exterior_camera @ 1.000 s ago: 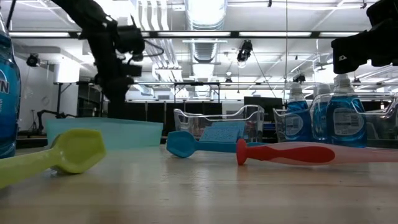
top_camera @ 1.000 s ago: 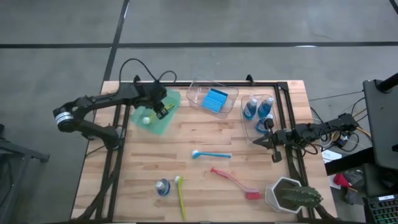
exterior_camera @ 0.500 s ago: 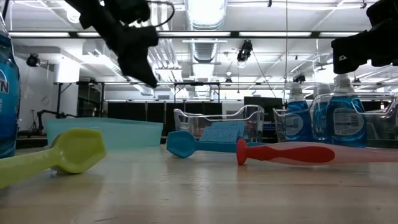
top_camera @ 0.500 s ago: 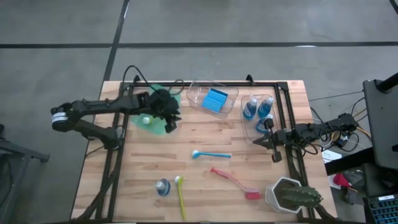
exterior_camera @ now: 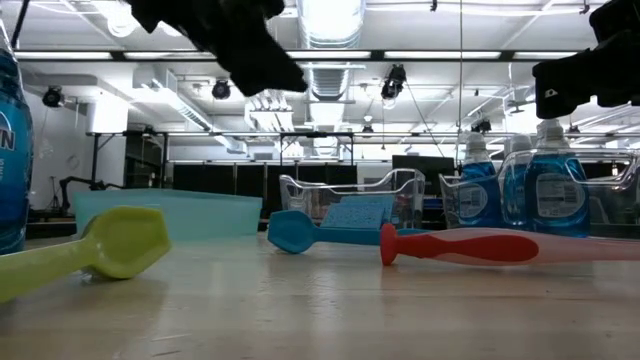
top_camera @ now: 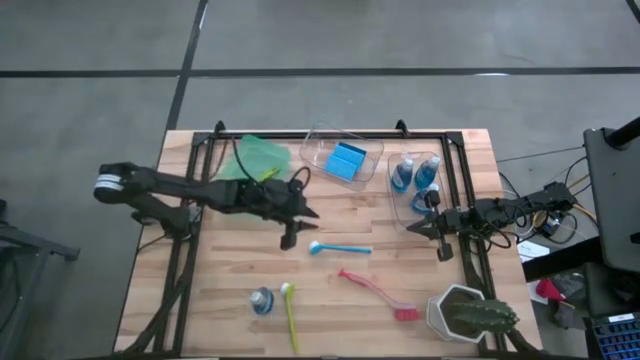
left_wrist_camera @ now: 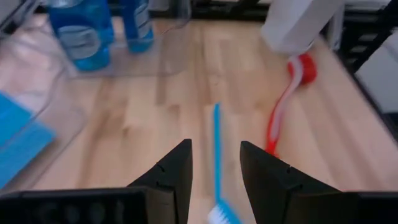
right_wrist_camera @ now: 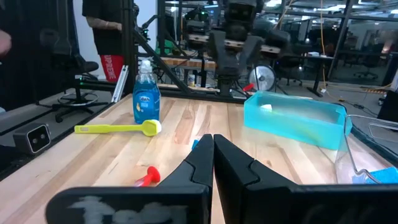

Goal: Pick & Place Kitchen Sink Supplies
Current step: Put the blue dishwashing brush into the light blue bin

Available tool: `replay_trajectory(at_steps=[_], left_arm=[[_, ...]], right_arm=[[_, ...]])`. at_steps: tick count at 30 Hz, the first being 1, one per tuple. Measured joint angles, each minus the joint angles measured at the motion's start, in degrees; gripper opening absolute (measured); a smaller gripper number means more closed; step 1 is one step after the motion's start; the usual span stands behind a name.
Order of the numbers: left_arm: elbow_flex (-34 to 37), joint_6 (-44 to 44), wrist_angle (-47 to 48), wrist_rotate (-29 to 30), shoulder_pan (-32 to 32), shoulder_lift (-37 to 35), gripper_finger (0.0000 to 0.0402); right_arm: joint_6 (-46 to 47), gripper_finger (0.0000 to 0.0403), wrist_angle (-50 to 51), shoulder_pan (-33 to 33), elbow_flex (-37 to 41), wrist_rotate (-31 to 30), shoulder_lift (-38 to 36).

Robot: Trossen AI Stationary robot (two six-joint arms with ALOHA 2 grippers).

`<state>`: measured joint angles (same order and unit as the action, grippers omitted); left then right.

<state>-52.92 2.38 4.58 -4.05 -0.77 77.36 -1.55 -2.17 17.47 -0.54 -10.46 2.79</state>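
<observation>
My left gripper (top_camera: 297,228) (left_wrist_camera: 215,163) is open and hangs above the table just on the far side of the blue brush's (top_camera: 340,248) head. In the left wrist view its fingers stand on either side of the blue brush's handle (left_wrist_camera: 216,134) without touching it. The red brush (top_camera: 378,293) and the yellow-green brush (top_camera: 290,315) lie flat on the near half of the table. One blue-liquid bottle (top_camera: 262,300) stands upright by the yellow-green brush. My right gripper (top_camera: 418,228) (right_wrist_camera: 213,155) is shut and waits near the bottle bin, holding nothing.
A green bin (top_camera: 262,155) sits at the far left. A clear bin (top_camera: 318,140) holds a blue sponge (top_camera: 346,160), and another clear bin (top_camera: 398,205) holds three blue bottles (top_camera: 415,175). A potted cactus (top_camera: 470,312) stands at the near right corner. Bare wood lies between the brushes.
My left gripper has come up out of the green bin and swung toward the table's right and near edge, still moving and nearing the head end of the blue brush. My right arm has kept still.
</observation>
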Motion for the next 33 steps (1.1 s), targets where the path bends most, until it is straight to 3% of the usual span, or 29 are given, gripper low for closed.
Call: replay_trajectory(at_steps=[8, 33], left_arm=[[-4.2, 2.0, -3.6, 0.0, -2.0, 8.3, 0.0126], [-13.6, 4.5, -3.0, -0.1, -2.2, 32.1, 0.0126]], right_arm=[[0.0, 0.0008, 0.0, 0.0, 0.0, 0.0, 0.0], [0.0, 0.0008, 0.0, 0.0, 0.0, 0.0, 0.0]])
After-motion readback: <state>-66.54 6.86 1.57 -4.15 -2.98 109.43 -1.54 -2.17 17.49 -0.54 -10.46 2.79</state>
